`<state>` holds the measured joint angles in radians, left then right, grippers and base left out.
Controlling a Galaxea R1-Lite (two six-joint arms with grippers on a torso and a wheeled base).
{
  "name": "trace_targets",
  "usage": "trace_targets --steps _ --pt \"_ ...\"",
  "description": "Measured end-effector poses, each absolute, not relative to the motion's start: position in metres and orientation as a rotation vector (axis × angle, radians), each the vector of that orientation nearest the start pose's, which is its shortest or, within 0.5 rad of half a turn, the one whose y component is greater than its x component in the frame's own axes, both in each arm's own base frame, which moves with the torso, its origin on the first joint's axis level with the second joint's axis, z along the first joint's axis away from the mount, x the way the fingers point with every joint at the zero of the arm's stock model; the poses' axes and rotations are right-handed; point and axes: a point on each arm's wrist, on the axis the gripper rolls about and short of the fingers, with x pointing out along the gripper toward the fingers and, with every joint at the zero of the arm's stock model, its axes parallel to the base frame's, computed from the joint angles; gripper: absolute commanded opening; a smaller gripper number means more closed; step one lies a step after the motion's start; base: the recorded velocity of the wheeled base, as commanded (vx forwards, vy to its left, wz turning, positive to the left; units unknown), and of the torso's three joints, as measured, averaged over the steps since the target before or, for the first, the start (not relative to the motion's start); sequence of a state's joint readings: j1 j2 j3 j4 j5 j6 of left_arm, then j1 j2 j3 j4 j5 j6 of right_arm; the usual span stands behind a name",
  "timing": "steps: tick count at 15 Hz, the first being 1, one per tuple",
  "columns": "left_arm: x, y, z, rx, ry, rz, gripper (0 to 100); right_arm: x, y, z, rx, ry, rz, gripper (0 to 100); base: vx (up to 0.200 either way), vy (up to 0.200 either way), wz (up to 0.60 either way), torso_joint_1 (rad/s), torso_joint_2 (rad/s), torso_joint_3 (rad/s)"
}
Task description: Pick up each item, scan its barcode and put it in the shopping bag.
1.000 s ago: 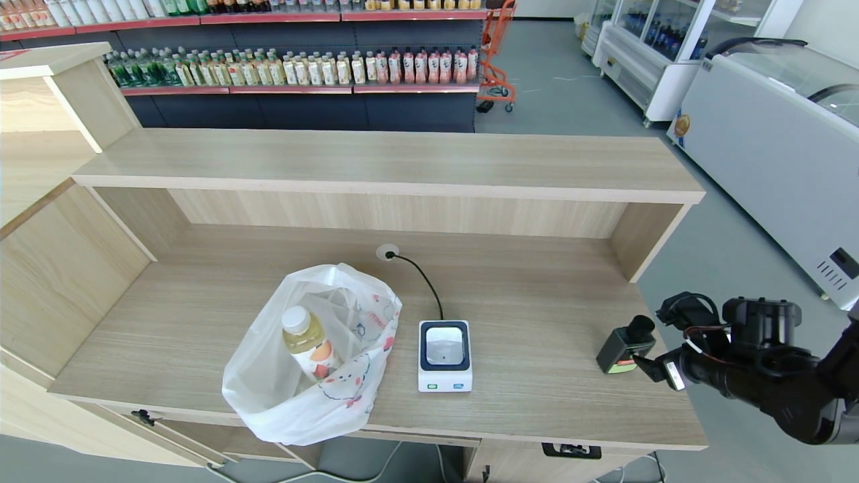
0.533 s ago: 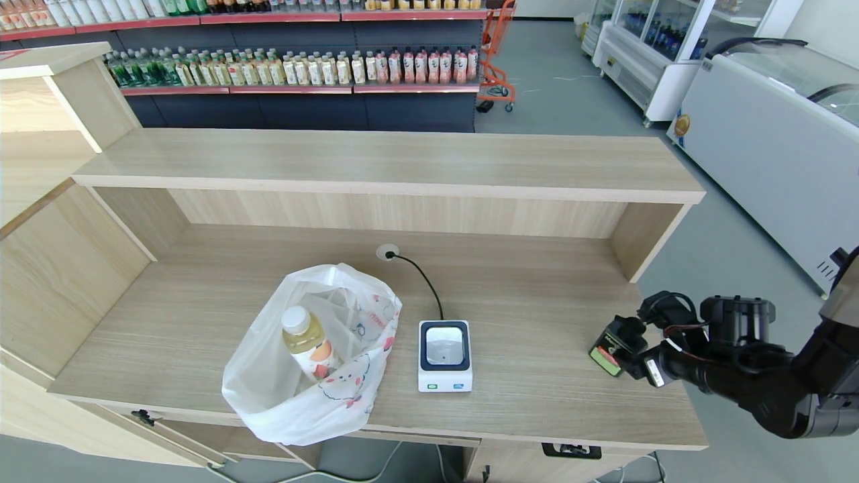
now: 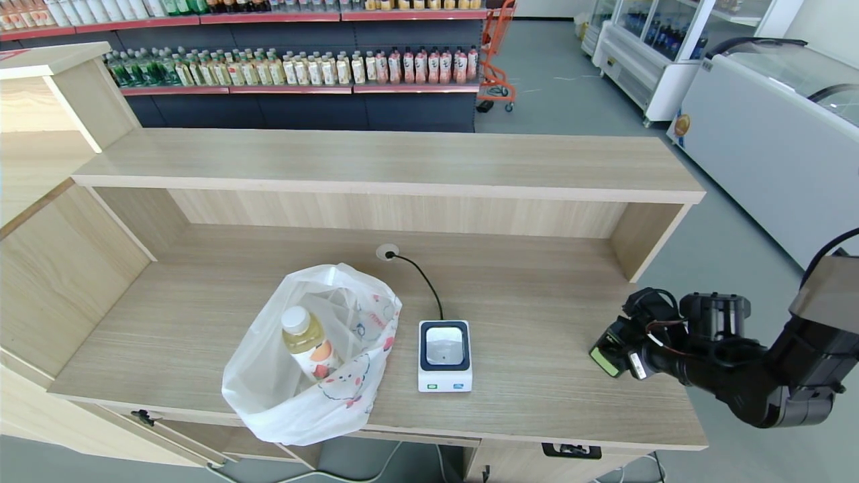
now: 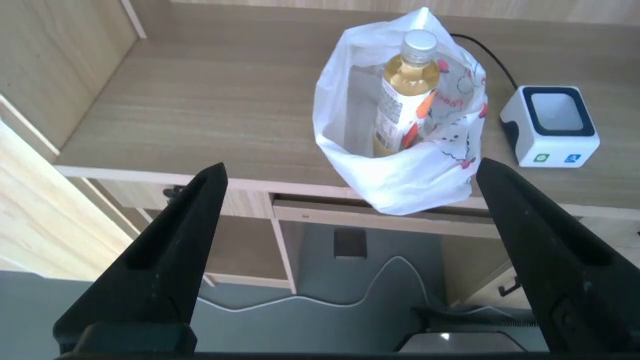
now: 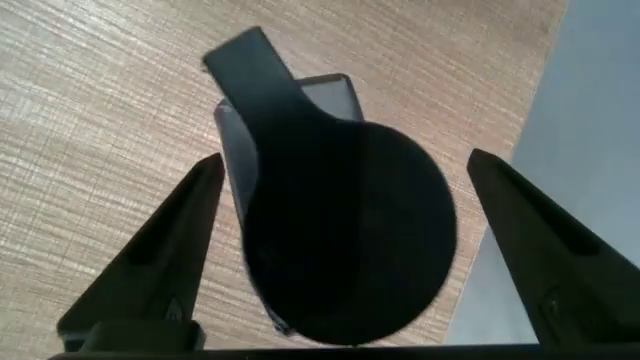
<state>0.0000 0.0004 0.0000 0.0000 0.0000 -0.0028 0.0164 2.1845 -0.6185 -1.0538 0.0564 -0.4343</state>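
A small dark item with a round black cap (image 5: 340, 240) and a green-and-red label (image 3: 605, 357) stands upright near the counter's right edge. My right gripper (image 3: 616, 341) is open around it, one finger (image 5: 150, 270) on either side. The white printed shopping bag (image 3: 315, 362) stands open at the front left with a yellow drink bottle (image 3: 303, 337) upright inside. The white barcode scanner (image 3: 444, 354) sits just right of the bag. My left gripper (image 4: 350, 172) is open with nothing in it, out in front of the counter edge and facing the bag (image 4: 410, 150).
A black cable (image 3: 419, 275) runs from the scanner back to a hole in the counter (image 3: 537, 302). A raised shelf (image 3: 389, 161) and side walls close off the back, left and right. Freezers (image 3: 772, 141) stand on the floor to the right.
My right arm has moved left over the counter edge and closed in around the dark item. The item has turned while staying upright and shifted slightly left.
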Motion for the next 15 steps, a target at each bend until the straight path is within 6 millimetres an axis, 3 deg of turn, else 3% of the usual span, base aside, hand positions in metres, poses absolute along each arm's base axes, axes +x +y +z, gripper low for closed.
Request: trace_targets --steps 7,10,13,15 --pt "-0.023 0.000 0.075 -0.003 0.000 0.000 100 0.342 0.023 0.016 -0.434 0.480 0.223 0 0.000 0.000 0.00 0.000 0.00 0.000" --pt "-0.023 0.000 0.075 -0.003 0.000 0.000 100 0.342 0.024 0.031 -0.449 0.395 0.202 0 0.000 0.000 0.00 0.000 0.00 0.000" --pt "-0.023 0.000 0.075 -0.003 0.000 0.000 100 0.320 0.020 0.058 -0.465 0.345 0.186 0 0.000 0.000 0.00 0.000 0.00 0.000" --pt "-0.023 0.000 0.076 -0.003 0.000 0.000 100 0.285 0.014 0.074 -0.530 0.348 0.186 0 0.000 0.000 0.00 0.000 0.00 0.000"
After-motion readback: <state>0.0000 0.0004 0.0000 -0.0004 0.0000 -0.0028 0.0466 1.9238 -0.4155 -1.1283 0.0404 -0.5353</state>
